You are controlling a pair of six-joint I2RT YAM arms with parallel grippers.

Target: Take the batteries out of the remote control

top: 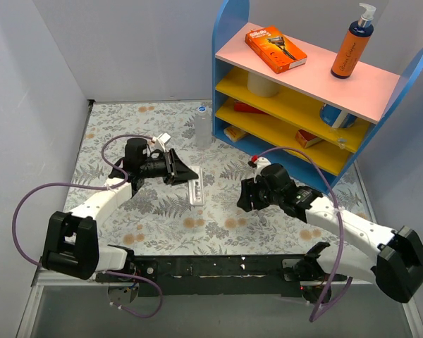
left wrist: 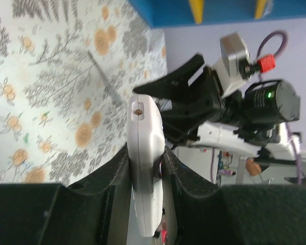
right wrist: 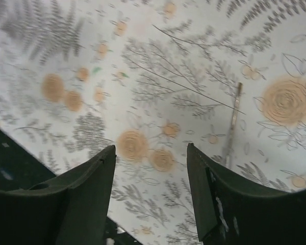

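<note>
The left gripper [left wrist: 144, 152] clamps the white remote [left wrist: 143, 117] across its thin sides. Its long axis runs across the fingers toward the near edge of the table, and the right gripper [right wrist: 150, 149] is open and empty. The left wrist view shows only the remote's narrow edge, while the top view shows its broad face above the table [top: 127, 218].

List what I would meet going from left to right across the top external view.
remote control → right gripper → orange box → pump bottle
</note>
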